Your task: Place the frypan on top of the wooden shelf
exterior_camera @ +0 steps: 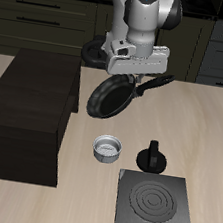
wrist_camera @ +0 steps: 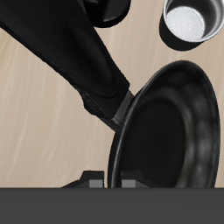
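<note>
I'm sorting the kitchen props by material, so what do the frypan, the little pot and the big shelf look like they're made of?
The frypan looks like dark coated metal: matte black with a soft sheen on its rim, though the coating is a guess. The small pot looks like bare steel, grey and brightly reflective inside. The wooden shelf reads as very dark stained wood.

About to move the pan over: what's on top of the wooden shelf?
Nothing visible on the wooden shelf: its flat top looks bare. The frypan, tilted in the gripper, hangs beside it, above the table.
</note>
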